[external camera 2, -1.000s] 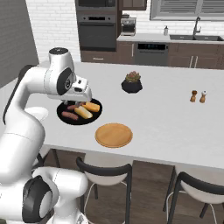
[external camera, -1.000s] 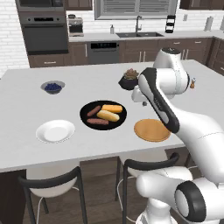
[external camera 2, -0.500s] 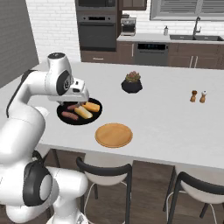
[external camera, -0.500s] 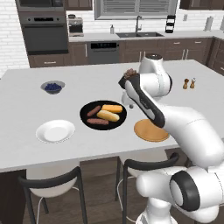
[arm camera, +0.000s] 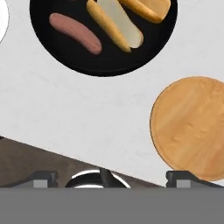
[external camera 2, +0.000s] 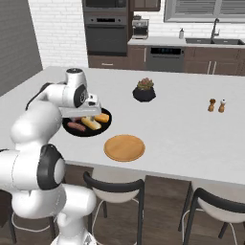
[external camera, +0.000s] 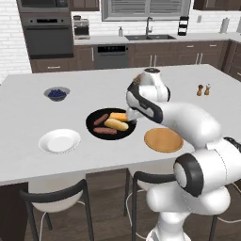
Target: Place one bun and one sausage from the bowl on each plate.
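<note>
White table (external camera: 28,155) is spreading across the left base view, where nearest, lower left of centre, the white plate (external camera: 59,140) and, right of centre, the tan plate (external camera: 163,140) are lying bare while the jaws (external camera: 132,116) are hanging wide apart and empty over the central black bowl (external camera: 94,127), whose soft, light buns (external camera: 116,124) and slick sausages (external camera: 104,131) are probably wanting a gentle mid-length pinch.

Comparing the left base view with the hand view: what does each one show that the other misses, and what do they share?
Left base view alone: the blueberry bowl and the salt and pepper shakers. Hand view alone: the open pincer, with its fingertips set wide apart. Both show the black bowl, its buns, the white plate, the empty wooden plate and the white countertop.
</note>
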Tool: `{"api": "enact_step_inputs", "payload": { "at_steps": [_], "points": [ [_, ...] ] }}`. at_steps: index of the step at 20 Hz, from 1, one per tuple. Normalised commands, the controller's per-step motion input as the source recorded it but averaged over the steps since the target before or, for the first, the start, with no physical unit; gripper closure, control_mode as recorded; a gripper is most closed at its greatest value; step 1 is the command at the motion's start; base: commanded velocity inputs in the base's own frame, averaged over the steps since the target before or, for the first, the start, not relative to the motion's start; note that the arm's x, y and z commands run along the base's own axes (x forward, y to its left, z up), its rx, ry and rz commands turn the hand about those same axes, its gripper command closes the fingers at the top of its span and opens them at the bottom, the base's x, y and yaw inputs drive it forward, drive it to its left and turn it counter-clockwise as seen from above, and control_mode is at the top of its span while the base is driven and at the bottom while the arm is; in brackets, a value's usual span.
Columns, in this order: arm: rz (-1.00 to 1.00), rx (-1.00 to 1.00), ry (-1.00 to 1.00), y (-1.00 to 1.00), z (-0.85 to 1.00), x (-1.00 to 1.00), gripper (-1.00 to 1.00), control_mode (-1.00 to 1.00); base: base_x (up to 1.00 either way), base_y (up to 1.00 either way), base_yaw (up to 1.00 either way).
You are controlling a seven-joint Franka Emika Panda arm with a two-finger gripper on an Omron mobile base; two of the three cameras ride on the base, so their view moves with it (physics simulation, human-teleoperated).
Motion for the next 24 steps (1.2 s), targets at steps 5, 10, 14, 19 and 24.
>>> {"api": "enact_step_inputs", "payload": {
  "at_steps": [5,10,14,19,24],
  "points": [
    [0.21,-0.01,0.1,0.49,-0.41,0.84,-1.0,-1.0,0.0,0.0,0.0],
    [0.06,-0.01,0.09,0.22,-0.37,0.37,-1.0,-1.0,0.0,0.0,0.0],
    [0.0,-0.11,-0.03,0.0,-0.6,0.43,-1.0,-1.0,0.0,0.0,0.0],
    [-0.01,-0.09,-0.1,0.02,-0.38,0.28,-1.0,-1.0,0.0,0.0,0.0],
    [-0.03,0.03,0.01,-0.3,-0.13,0.35,-1.0,-1.0,0.0,0.0,0.0]
  ]
}}
